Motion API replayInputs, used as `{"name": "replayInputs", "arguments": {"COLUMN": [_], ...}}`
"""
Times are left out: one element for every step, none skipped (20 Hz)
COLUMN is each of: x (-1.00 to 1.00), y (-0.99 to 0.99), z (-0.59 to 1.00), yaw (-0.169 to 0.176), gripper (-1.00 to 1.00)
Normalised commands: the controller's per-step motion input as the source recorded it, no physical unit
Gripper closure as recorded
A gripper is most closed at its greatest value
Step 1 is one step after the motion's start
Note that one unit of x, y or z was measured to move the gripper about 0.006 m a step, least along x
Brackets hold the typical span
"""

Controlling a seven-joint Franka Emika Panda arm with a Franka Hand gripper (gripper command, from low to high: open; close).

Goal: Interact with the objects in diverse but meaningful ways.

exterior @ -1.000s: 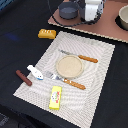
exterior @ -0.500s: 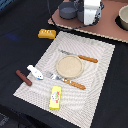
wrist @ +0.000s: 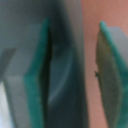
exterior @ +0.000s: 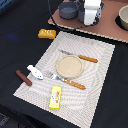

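The grey-blue two-handled pot (exterior: 67, 9) stands on a brown board (exterior: 102, 29) at the back. My gripper (exterior: 90, 21) is right beside it, on the exterior view's right. In the wrist view the gripper (wrist: 70, 70) is shut, and the pot's wall (wrist: 62, 60) stands between the teal pads (wrist: 107, 65). The orange-yellow bread block (exterior: 47, 33), the yellow packet (exterior: 55, 97), the white-and-blue piece (exterior: 35, 72) and the brown sausage stick (exterior: 23, 77) lie far from the gripper.
A striped placemat (exterior: 97, 55) holds a tan plate (exterior: 69, 66), a knife (exterior: 80, 56) and a fork (exterior: 67, 81) with orange handles. A bowl (exterior: 123, 17) sits at the board's back right. The table is black.
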Motion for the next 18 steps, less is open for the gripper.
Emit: {"name": "replayInputs", "arguments": {"x": [0.39, 0.23, 0.09, 0.00, -0.01, -0.07, -0.05, -0.06, -0.05, -0.03, -0.07, -0.08, -0.14, -0.16, -0.20, -0.22, -0.26, -0.32], "y": [0.53, 0.42, 0.28, 0.18, 0.09, 0.03, 0.00, 0.00, 0.00, 0.00, -0.11, -0.18, -0.30, -0.41, -0.48, -0.51, -0.59, -0.76], "z": [0.75, 0.70, 0.64, 0.54, 0.51, 0.50, 0.53, 0.54, 0.55, 0.55, 0.51, 0.50, 0.45, 0.43, 0.42, 0.38, 0.33, 0.28], "yaw": [-0.101, -0.072, -0.040, -0.013, 0.000, 0.000, 0.000, 0.000, 0.000, 0.000, 0.000, 0.000, 0.000, 0.000, 0.000, 0.000, 0.000, -0.001], "gripper": [-1.00, -1.00, -1.00, -1.00, -1.00, -1.00, -1.00, -1.00, -1.00, -1.00, -1.00, -1.00, -1.00, -1.00, -1.00, -1.00, -1.00, -1.00]}}
